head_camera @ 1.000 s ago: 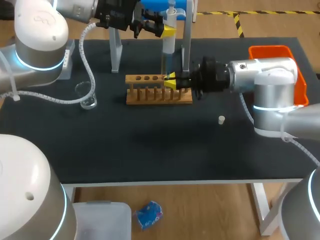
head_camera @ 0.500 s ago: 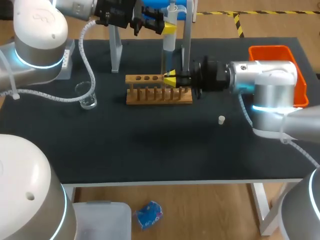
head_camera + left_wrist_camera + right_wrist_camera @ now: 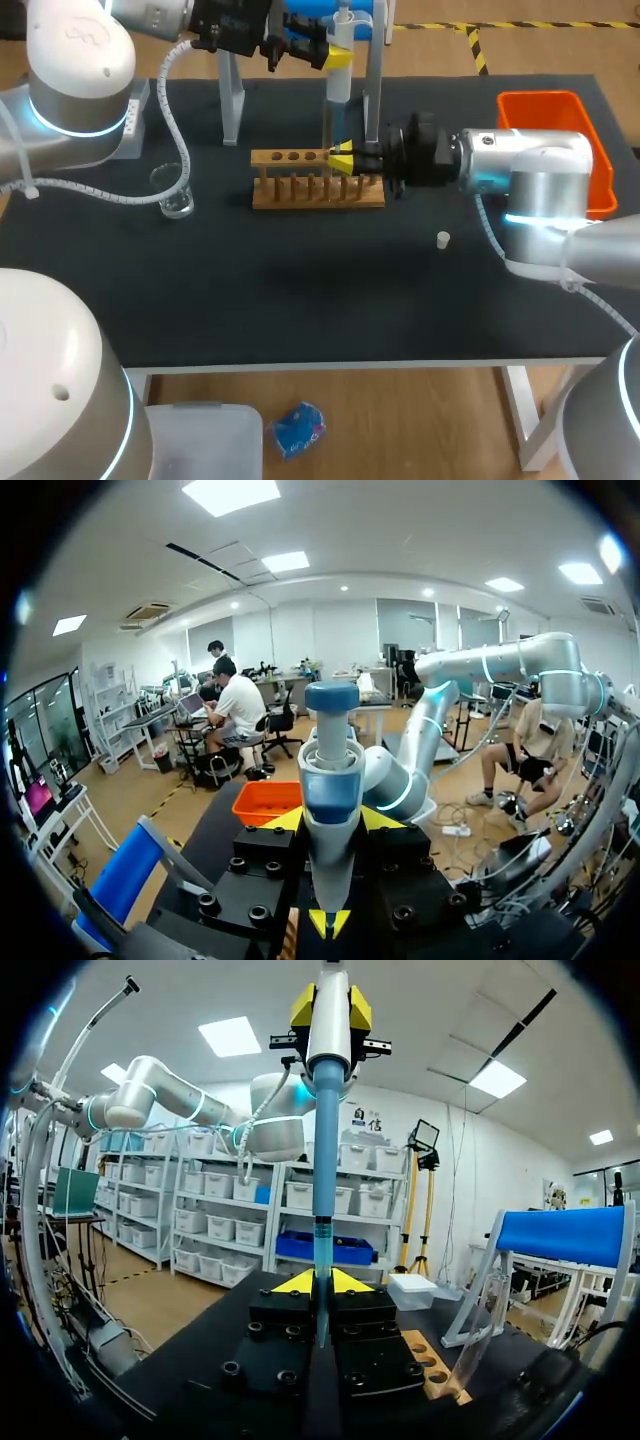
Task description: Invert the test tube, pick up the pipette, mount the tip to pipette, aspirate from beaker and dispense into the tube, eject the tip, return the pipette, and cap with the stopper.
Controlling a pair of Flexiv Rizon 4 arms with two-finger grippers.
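R gripper (image 3: 342, 160) lies level, pointing in from the table's right side. It sits at the right end of the wooden rack (image 3: 300, 190), which stands mid-table toward the far edge. Its yellow tips are narrow, nearly meeting, pinched on the pipette's slim upright tip. L gripper (image 3: 335, 57) is straight above it, clamped on the pipette (image 3: 338, 80), body between both fingers. Key relation: pipette hangs vertical, plunger end up, tip (image 3: 320, 1245) pointing down onto the R gripper's pinch. So both long axes are upright & look in line. In the right wrist view the shaft drops dead centre between the R fingers. Judging by that, the step in hand is mounting the tip on the pipette. Next move prob. is the R gripper opening to let go of the tip, then backing away to the right. Beaker (image 3: 176, 190) stands toward the left edge, nearer the L arm. Stopper (image 3: 443, 239) lies well apart on the table's right half, nearer the R arm, not yet on the tube.
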